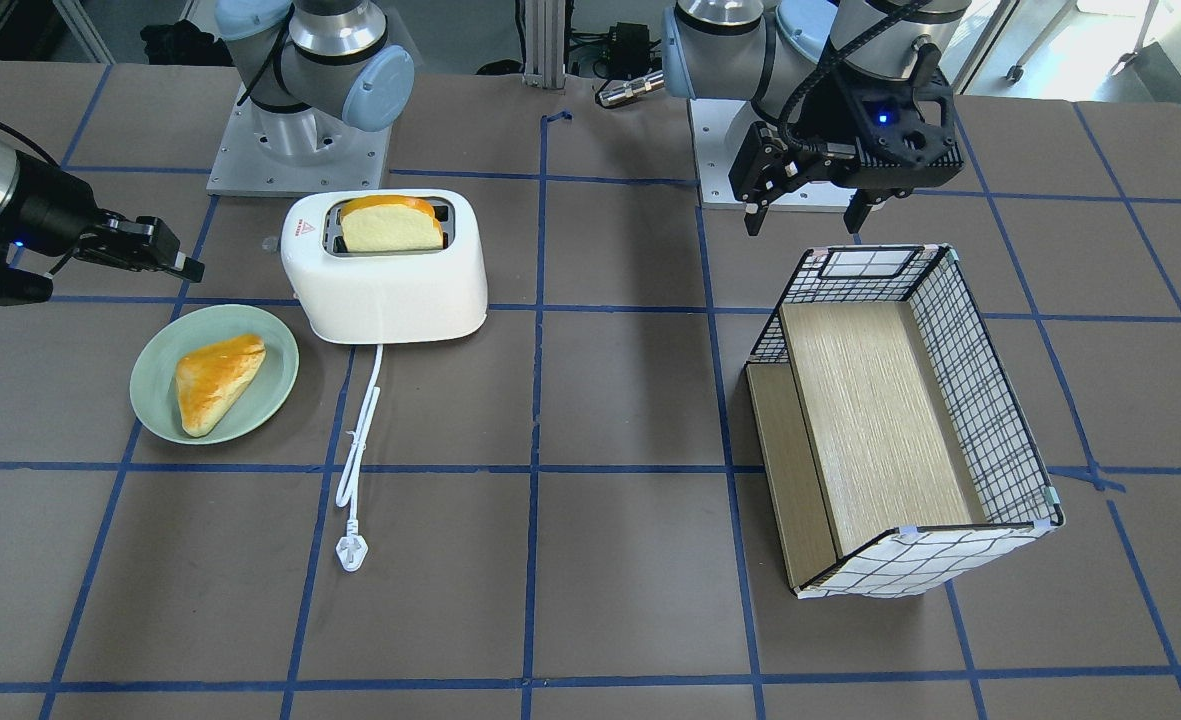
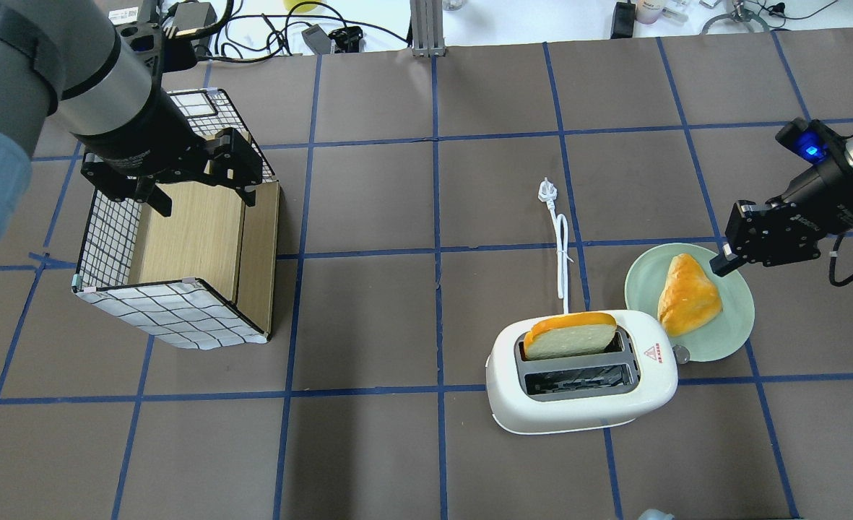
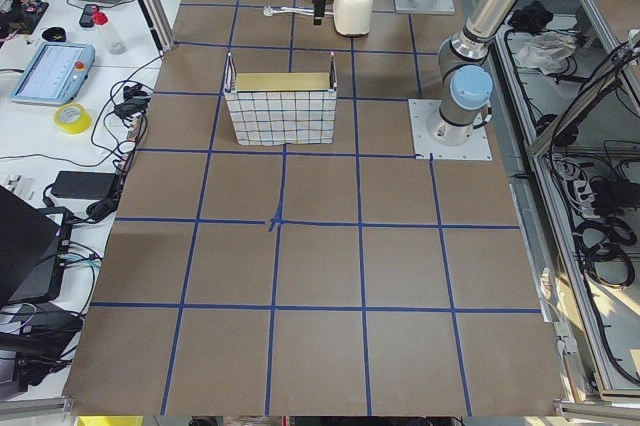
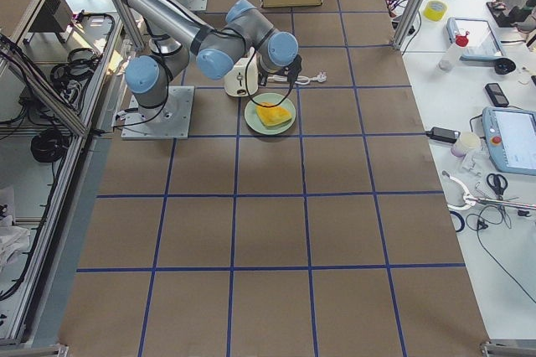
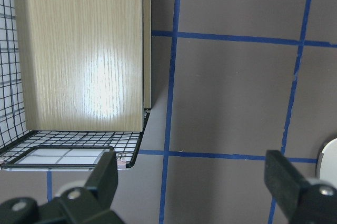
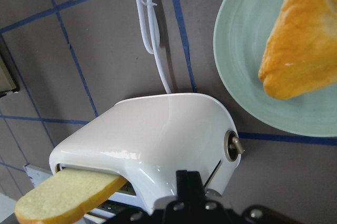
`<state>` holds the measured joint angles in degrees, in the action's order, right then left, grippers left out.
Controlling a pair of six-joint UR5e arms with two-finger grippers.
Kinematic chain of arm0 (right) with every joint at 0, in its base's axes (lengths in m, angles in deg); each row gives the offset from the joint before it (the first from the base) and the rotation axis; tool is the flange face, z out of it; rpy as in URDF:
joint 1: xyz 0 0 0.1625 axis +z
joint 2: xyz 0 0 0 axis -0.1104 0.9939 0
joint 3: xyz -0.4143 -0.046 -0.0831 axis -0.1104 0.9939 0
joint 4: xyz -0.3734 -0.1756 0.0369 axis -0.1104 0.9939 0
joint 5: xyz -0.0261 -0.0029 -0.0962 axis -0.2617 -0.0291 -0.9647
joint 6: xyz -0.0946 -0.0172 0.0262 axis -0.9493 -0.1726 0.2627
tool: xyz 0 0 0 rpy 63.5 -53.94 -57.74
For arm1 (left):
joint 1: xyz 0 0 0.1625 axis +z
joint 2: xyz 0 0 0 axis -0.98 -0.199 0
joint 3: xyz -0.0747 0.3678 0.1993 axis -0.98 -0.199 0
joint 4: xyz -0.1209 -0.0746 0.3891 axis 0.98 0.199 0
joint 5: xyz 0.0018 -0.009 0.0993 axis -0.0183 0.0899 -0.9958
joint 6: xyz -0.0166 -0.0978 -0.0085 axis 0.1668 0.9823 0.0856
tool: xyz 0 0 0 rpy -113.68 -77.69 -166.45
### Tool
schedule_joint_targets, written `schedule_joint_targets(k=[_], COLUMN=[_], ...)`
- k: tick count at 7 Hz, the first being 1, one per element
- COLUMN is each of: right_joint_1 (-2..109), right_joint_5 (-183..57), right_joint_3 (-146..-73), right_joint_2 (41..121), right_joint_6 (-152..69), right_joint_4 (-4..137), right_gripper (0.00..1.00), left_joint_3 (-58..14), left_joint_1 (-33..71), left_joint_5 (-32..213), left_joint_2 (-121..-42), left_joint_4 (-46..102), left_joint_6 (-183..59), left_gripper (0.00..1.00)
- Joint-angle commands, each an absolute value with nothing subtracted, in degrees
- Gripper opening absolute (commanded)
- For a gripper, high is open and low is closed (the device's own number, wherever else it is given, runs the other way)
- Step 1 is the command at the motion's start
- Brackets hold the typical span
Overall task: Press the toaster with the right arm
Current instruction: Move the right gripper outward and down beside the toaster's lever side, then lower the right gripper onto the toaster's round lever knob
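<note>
My right tool [image 1: 188, 264], fingers together and holding nothing, hangs near the white glossy rounded two-slot toaster [image 1: 390, 290], I think to give one narrow tip for pressing.

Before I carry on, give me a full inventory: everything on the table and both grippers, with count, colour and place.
White glossy two-slot toaster: one, white, on the right arm's half of the table.
Bread slice with orange crust: one, pale, standing in one toaster slot; the other slot is empty.
White cord with plug: one, white, lying loose on the table.
Round pale green plate: one, green, beside the toaster.
Triangular golden pastry: one, golden, on the plate.
Wire basket with checked lining and wooden boards: one, black, white and light wood, on the left arm's half.
Table: one, brown with a blue tape grid.
Left gripper: black, open, above the basket's edge.
Right gripper: black, shut, over the plate's rim.
</note>
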<state>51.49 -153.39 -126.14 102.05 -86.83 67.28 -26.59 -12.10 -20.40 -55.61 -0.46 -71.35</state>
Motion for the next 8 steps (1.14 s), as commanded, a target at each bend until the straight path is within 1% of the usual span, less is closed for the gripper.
schedule_joint_targets(k=[1,2,5,8], right_joint_1=[49.3,48.51,47.28,47.19], right_joint_5=[-151.92,-152.52,-152.97,-155.16], right_joint_3=[-126.37,-126.45,-131.8,-132.43], right_joint_2=[101.98,101.8,101.01,99.17], right_joint_6=[-93.94,-95.12,-96.54,-96.54], right_joint_4=[58.04,56.86,56.67,57.02], right_gripper=[0.0,0.0,0.0,0.0], left_joint_3=[-26.59,-26.59,-26.5,-26.59], left_joint_1=[-12.1,-12.1,-12.1,-12.1], left_joint_5=[-20.42,-20.34,-20.42,-20.42], left_joint_2=[-55.61,-55.61,-55.61,-55.61], left_joint_4=[-0.46,-0.46,-0.46,-0.46], left_joint_6=[-71.35,-71.35,-71.35,-71.35], left_gripper=[1.0,1.0,1.0,1.0])
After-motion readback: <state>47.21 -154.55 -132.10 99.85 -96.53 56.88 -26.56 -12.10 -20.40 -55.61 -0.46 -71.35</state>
